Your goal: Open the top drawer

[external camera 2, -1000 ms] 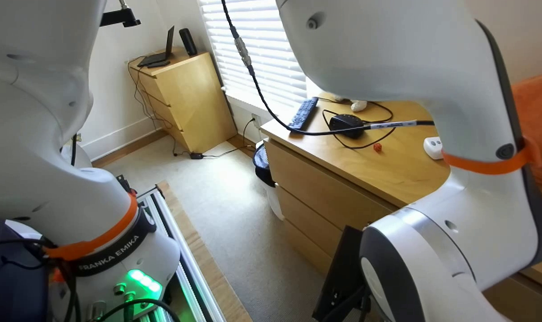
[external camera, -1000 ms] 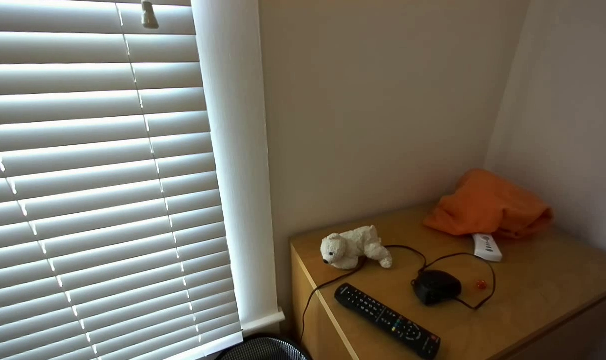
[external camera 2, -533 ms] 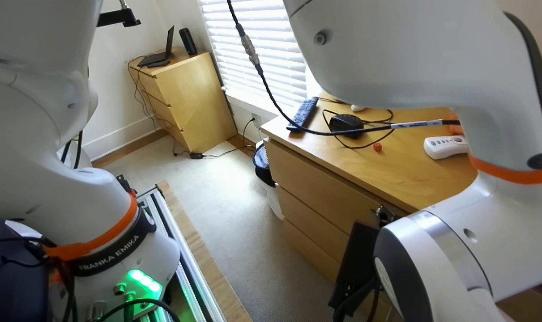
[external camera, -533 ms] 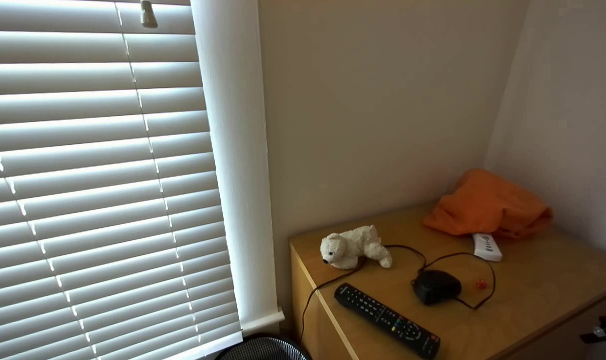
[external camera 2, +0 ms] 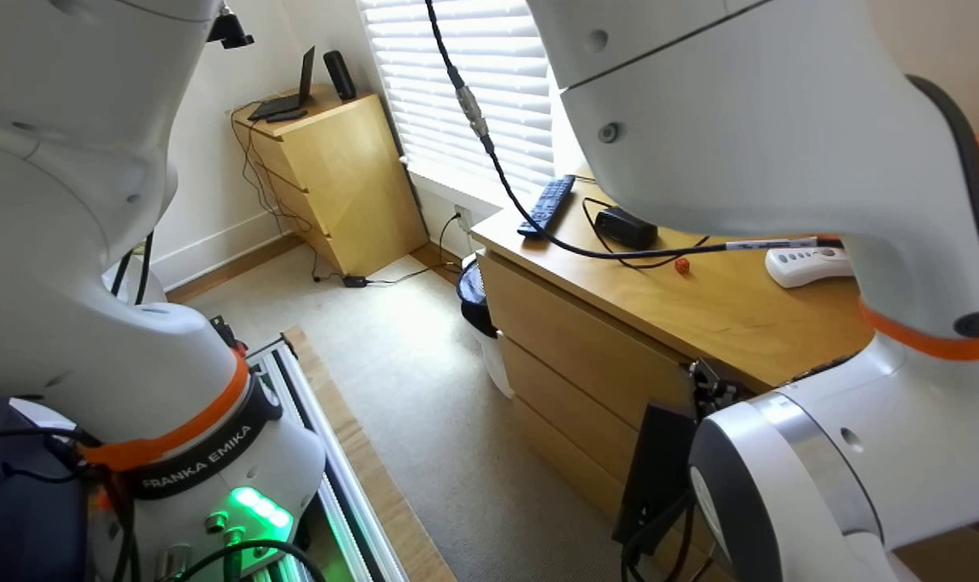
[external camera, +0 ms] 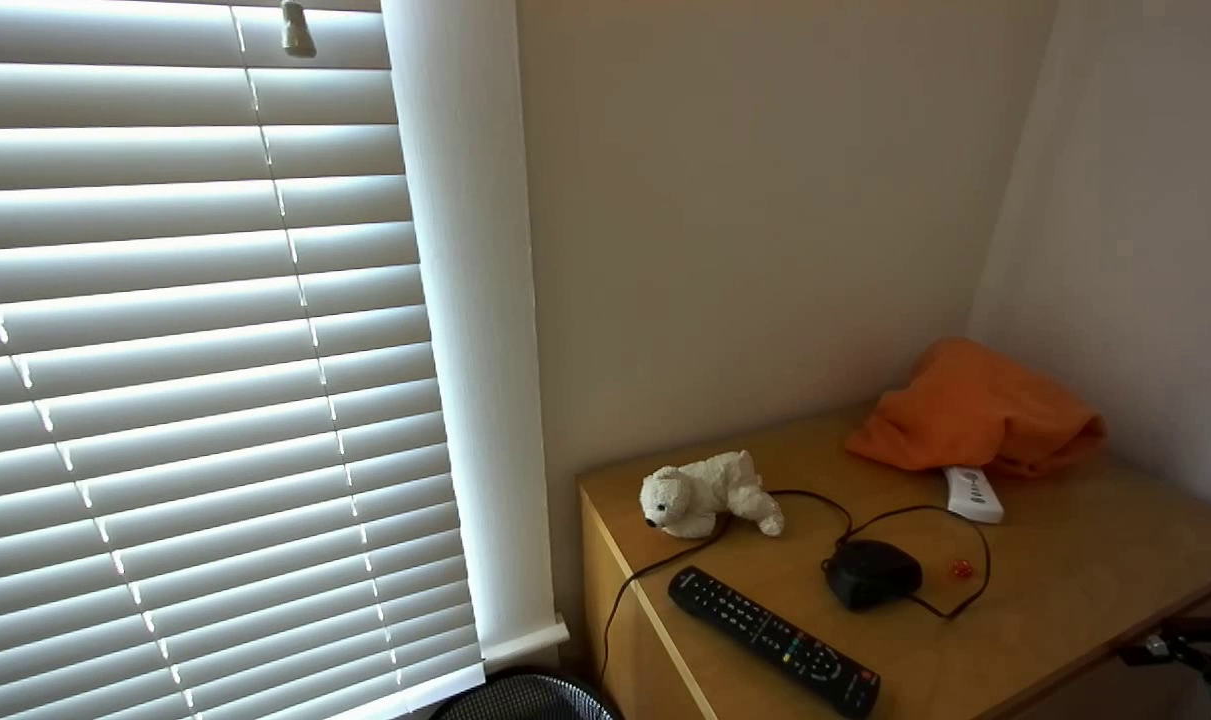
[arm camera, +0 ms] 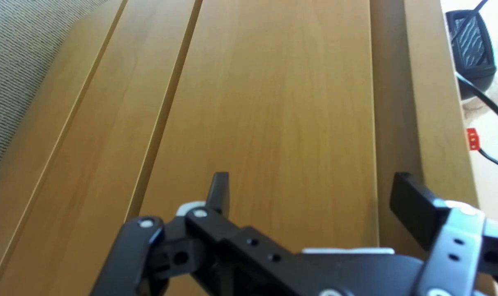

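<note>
My fingers (arm camera: 413,205) are spread wide by the closed top drawer (arm camera: 281,102) of the dresser (external camera 2: 748,315); I can't tell if they touch. Two lower drawers (arm camera: 123,102) are closed too. A white bin (external camera: 530,695) stands beyond, partly hidden.

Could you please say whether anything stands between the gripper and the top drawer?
Nothing visible does: in the wrist view, the open gripper faces the top drawer. The black remote and black device lie on the dresser top, out of that path.
</note>
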### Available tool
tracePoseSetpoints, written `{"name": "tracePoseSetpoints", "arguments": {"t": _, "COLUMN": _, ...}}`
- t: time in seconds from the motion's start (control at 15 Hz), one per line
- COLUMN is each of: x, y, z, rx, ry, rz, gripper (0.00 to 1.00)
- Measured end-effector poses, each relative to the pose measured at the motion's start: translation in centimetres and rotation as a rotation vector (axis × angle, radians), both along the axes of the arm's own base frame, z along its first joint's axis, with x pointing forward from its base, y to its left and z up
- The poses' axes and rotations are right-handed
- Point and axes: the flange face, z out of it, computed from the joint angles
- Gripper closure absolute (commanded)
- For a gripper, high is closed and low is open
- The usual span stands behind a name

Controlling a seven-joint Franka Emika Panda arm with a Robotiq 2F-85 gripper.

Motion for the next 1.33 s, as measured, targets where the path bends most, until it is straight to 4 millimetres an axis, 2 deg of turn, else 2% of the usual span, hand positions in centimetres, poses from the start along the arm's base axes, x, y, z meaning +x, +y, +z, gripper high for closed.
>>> {"name": "tracePoseSetpoints", "arguments": {"t": 0.27, "x": 0.7, "y": -0.1, "z": -1.2, "rx": 0.011, "ry": -0.016, "rz": -0.016, "gripper": 0.0}}
{"name": "tracePoseSetpoints", "arguments": {"t": 0.8, "x": 0.4, "y": 0.3, "z": -3.1, "rx": 0.113, "ry": -0.058, "rz": -0.069, "gripper": 0.0}}
{"name": "tracePoseSetpoints", "arguments": {"t": 1.33, "x": 0.4, "y": 0.0, "z": -2.4, "rx": 0.113, "ry": 0.005, "rz": -0.061, "gripper": 0.0}}
